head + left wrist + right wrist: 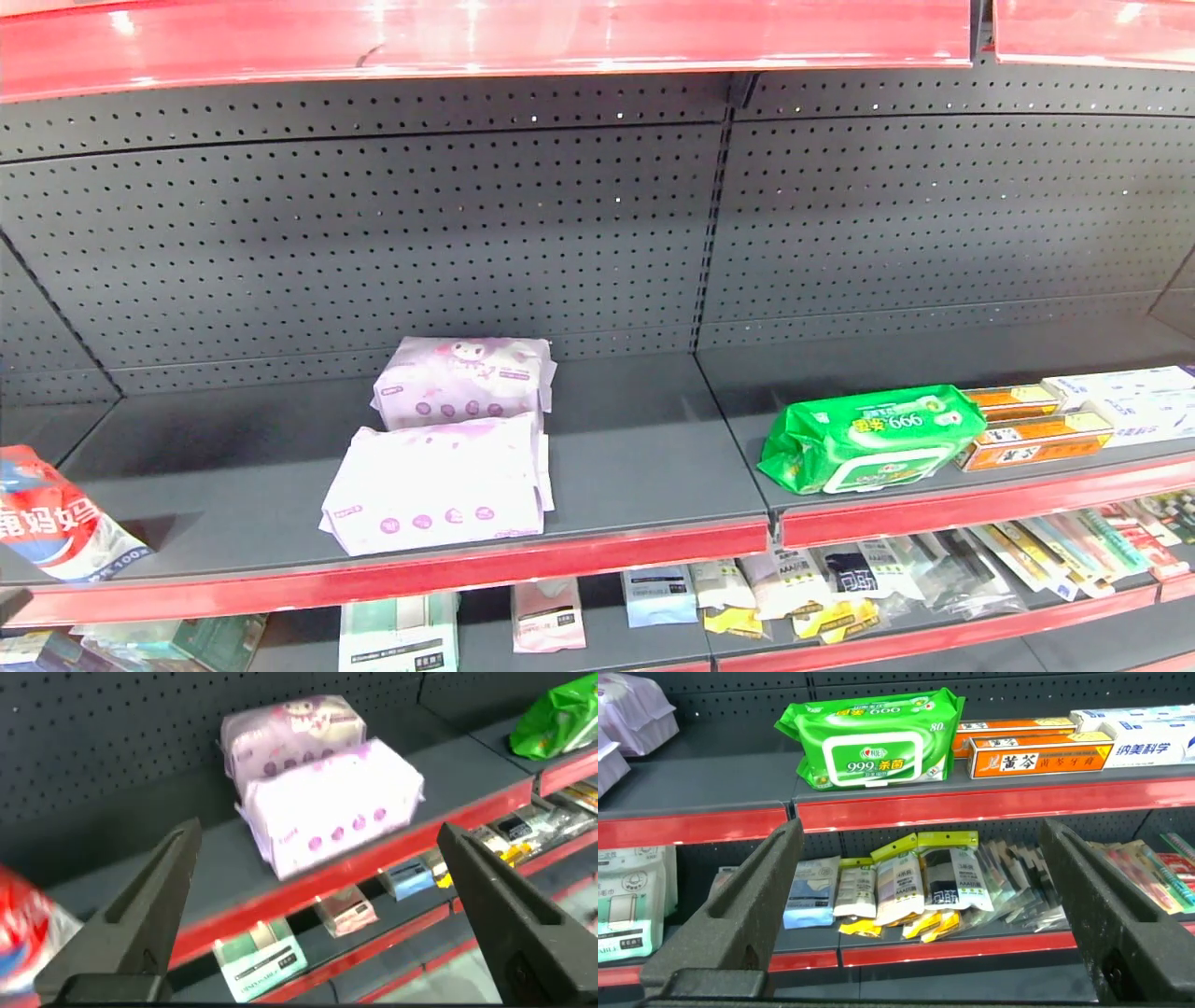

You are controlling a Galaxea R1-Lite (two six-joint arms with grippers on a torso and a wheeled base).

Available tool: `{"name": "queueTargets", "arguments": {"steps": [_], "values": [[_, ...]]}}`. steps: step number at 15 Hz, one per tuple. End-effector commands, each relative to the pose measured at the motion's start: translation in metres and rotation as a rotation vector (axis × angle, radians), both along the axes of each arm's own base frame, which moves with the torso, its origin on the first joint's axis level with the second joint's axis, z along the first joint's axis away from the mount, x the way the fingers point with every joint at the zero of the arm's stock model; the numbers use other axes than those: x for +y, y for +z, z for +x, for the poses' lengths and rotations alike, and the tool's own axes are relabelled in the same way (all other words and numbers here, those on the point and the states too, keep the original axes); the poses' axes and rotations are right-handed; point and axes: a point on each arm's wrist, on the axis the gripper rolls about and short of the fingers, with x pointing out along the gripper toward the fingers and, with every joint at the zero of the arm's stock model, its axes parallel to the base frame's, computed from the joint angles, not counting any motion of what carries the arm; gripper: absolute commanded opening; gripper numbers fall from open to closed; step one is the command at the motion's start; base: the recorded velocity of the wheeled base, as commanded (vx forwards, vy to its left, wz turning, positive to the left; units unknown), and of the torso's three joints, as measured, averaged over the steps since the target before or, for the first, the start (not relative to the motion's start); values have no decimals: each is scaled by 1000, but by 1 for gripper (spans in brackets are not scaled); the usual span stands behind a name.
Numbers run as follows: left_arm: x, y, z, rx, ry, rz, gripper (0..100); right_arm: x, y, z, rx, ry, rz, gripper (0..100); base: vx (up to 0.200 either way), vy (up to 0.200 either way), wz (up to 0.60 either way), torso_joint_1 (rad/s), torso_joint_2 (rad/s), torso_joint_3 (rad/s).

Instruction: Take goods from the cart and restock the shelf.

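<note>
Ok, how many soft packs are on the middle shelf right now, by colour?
Purple: 2, front pack and rear pack
Green: 1, green pack
Red and blue: 1, red-and-blue bag
Total: 4

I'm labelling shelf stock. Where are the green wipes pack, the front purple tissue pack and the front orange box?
green wipes pack (pixel 873 437): head view, middle of its top face.
front purple tissue pack (pixel 439 485): head view, centre of its top.
front orange box (pixel 1036 441): head view, middle of its long top face.
</note>
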Motion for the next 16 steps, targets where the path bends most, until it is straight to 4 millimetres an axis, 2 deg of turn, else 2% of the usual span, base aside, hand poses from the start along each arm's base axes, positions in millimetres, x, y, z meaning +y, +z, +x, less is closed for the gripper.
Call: {"name": "queueTargets", "arguments": {"steps": [1, 3, 6, 7, 8, 9, 11, 12, 13, 15, 16], "values": [[0, -53, -24, -66, 134, -1, 100, 0, 0, 0, 1, 1, 0, 100, 0, 0, 0, 0, 0, 0], [4, -54, -23, -46, 289, -6, 100, 0, 0, 0, 1, -1, 0, 100, 0, 0, 0, 0, 0, 0], [4, -53, -23, -60, 356, -5, 100, 0, 0, 0, 2, -1, 0, 100, 0, 0, 0, 0, 0, 0], [7, -53, -23, -64, 470, -7, 100, 0, 0, 0, 2, -1, 0, 100, 0, 0, 0, 0, 0, 0], [8, -53, -24, -62, 499, -29, 100, 0, 0, 0, 1, -1, 0, 100, 0, 0, 0, 0, 0, 0], [8, -53, -24, -60, 496, -31, 100, 0, 0, 0, 2, -1, -2, 100, 0, 0, 0, 0, 0, 0], [4, -53, -23, -63, 330, 17, 100, 0, 0, 0, 1, 1, -5, 100, 0, 0, 0, 0, 0, 0], [3, -53, -23, -63, 308, 20, 100, 0, 0, 0, 1, 1, -5, 100, 0, 0, 0, 0, 0, 0], [1, -50, -23, -92, 196, 47, 100, 0, 0, 0, 2, 1, -2, 100, 0, 0, 0, 0, 0, 0], [5, -28, -24, -129, 413, 43, 100, 0, 0, 0, 2, 1, -2, 100, 0, 0, 0, 0, 0, 0], [6, -18, -24, -140, 440, 30, 100, 0, 0, 0, 2, 1, -5, 100, 0, 0, 0, 0, 0, 0]]}}
